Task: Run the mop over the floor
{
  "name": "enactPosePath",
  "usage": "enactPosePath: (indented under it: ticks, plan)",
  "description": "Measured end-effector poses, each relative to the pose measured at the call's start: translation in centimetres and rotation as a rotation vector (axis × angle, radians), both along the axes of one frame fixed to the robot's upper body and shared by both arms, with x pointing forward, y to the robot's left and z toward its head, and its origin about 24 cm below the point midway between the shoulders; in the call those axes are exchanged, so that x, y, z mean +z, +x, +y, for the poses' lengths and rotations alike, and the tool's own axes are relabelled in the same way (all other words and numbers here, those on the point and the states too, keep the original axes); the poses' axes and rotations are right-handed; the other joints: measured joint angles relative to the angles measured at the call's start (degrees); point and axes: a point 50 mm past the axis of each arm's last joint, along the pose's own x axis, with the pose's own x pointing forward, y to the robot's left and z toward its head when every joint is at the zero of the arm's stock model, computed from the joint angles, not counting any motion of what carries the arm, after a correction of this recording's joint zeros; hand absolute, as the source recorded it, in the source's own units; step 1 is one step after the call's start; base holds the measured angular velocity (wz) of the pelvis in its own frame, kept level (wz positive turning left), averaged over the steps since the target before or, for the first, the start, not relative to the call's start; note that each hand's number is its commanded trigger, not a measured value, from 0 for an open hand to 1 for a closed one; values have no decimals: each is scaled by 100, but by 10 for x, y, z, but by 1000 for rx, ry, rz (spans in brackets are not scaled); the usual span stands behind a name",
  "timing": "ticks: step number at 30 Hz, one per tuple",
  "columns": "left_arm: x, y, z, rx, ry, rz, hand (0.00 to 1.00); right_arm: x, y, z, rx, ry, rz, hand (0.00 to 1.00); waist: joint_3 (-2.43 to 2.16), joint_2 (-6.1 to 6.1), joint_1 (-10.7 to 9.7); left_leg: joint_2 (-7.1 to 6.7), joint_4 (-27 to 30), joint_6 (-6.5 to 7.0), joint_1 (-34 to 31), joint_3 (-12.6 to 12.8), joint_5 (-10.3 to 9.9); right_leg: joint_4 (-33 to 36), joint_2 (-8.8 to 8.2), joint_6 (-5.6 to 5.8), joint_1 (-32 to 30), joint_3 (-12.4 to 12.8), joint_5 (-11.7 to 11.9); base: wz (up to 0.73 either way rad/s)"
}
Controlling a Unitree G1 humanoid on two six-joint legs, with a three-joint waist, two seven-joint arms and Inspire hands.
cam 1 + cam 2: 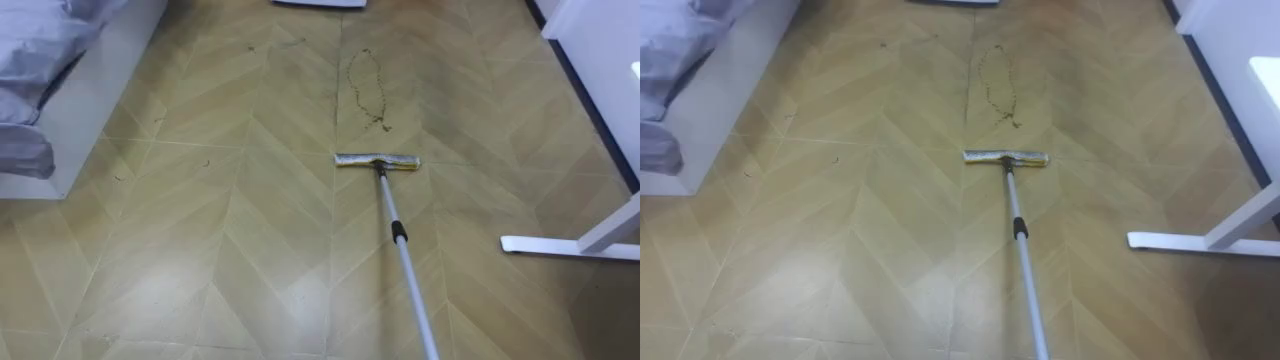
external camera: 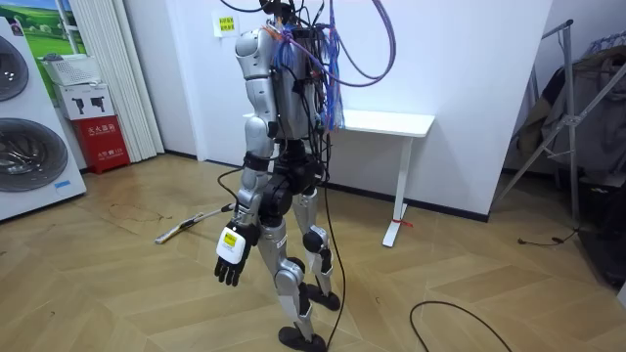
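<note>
Mop [image 1: 398, 232] lying flat on the wood floor [image 1: 200, 250], with the mop head [image 1: 377, 161] just short of a looped dirt trail [image 1: 365, 85].
From the mop head the handle runs back toward the robot. A white bed frame [image 1: 95, 95] with grey bedding [image 1: 30, 50] stands well to its left, and a white table's foot [image 1: 560, 245] to its right. The left hand [image 2: 228, 259] hangs by the thigh, fingers loose and holding nothing.

No print is legible. A red box [image 2: 103, 145] carries white characters, too small to read; a yellow sign [image 2: 226, 23] on the wall [image 2: 469, 59] is likewise unreadable.
</note>
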Motion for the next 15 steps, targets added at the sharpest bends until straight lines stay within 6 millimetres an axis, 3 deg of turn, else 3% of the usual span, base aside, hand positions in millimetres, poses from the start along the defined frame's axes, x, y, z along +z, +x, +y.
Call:
enactPosePath:
  ticks: [3, 4, 6, 15]
  plan:
    - [0, -1, 0, 1, -3, 1, 0, 0, 0, 0, 0, 1, 0, 99, 7, 13, 1, 0, -1, 0, -3, -2, 0, 0, 0, 0, 0, -7, 0, 0]
    - [0, -1, 0, 1, -4, 2, 0, 0, 0, -1, 0, 2, 0, 94, 6, 14, 1, 0, -2, 0, -3, -2, 0, 1, 0, 0, 0, -4, 0, 0]
    - [0, -1, 0, 8, -6, 1, 0, 0, 0, -1, 0, 3, -1, 100, 6, 17, 0, 0, -4, 0, -6, -3, 0, 1, 0, 0, -1, -5, 0, 0]
    - [-1, -3, 0, 51, -31, -5, 0, 0, 0, -1, -3, 4, -1, 100, 6, 16, 0, 0, -24, 0, -7, -8, 0, -1, 4, 0, -11, 3, 0, 0]
